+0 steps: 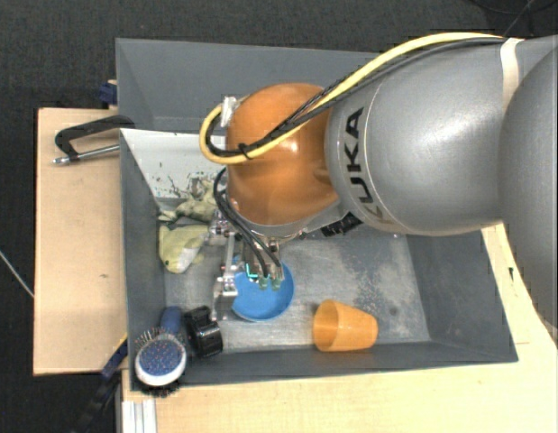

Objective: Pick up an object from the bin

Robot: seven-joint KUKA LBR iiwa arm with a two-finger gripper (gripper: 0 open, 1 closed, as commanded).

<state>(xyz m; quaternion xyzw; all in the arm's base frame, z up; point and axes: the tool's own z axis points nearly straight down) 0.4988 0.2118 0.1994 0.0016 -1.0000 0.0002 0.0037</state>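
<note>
Left of the jaws lay one round-headed brush (161,359) and what I counted as two pale crumpled soft pieces (182,244). The gripper (251,282) stood over the one blue plastic cup (262,307), directly beneath the jaws near the bin's front wall; from where I stood I could not tell if they were open or closed. To their right lay one orange cup (344,326). I judged the blue cup light, stiff and smooth-walled, so slippery, and best pinched across its rim.

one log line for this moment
gripper over blue cup | mid bin | near: orange cup, brush
</note>
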